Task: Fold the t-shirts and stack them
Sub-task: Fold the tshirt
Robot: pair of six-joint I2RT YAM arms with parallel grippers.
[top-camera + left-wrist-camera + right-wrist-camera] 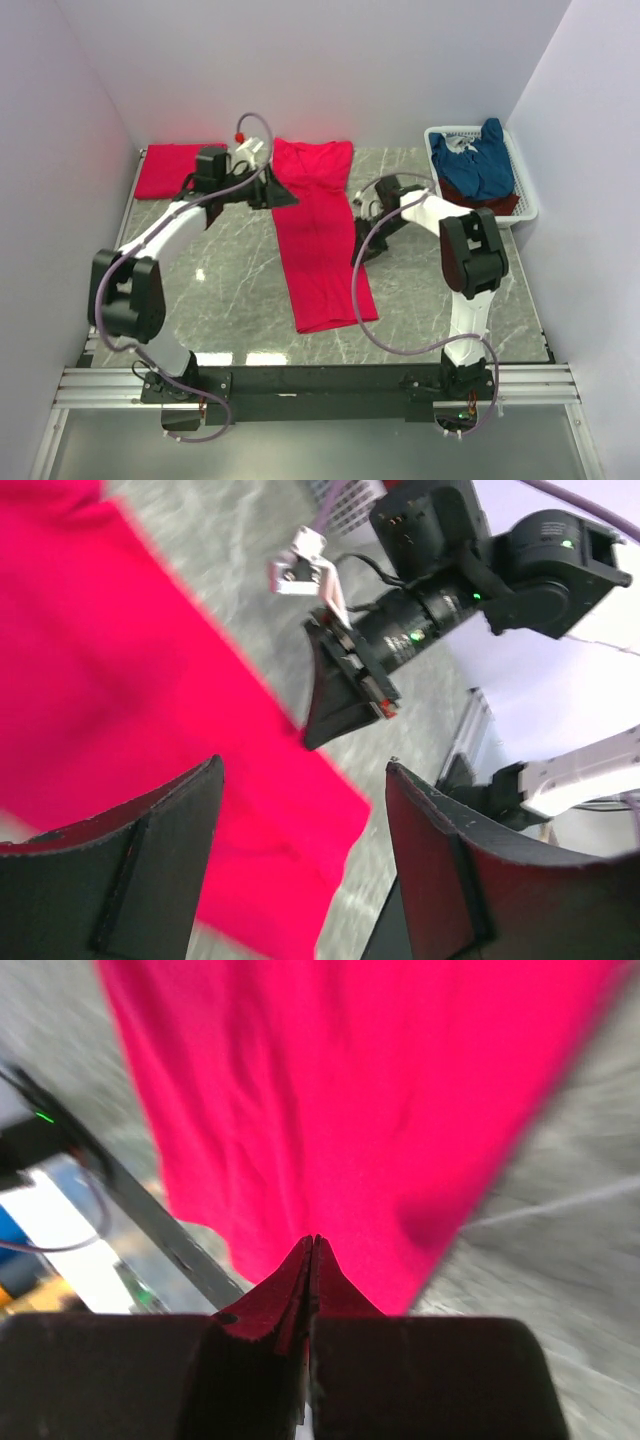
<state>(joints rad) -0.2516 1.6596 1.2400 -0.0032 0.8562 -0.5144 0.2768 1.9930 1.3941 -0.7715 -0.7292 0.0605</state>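
Roughly along the middle of the grey marble counter (440, 300) lies a bright red t-shirt (318, 235), made of soft cloth and folded into a long narrow strip. It runs from the far side towards the near side and slants slightly to the right at its near end.

The left tool (278, 193) is at the far part of this strip, on its left edge. In the left wrist view its two dark fingers (150, 870) stand well apart, with the red cloth (120, 680) showing below and between them and nothing clamped.

The right tool (360, 212) is at the strip's right edge, nearer to me than the left one. In its own wrist view the fingers (313, 1245) are pressed tightly together, tips pointing at the edge of the red cloth (340, 1090). Whether any fabric is pinched between them cannot be told, because the view is blurred. From the left wrist camera the right tool (335, 685) appears as a dark wedge whose tip meets the shirt's edge.

A second folded red t-shirt (172, 170) lies flat in the far left corner of the counter, well apart from the strip. At the far right stands a white plastic basket (524, 180) holding a crumpled navy blue t-shirt (480, 165) on top of a darker red t-shirt (500, 205).
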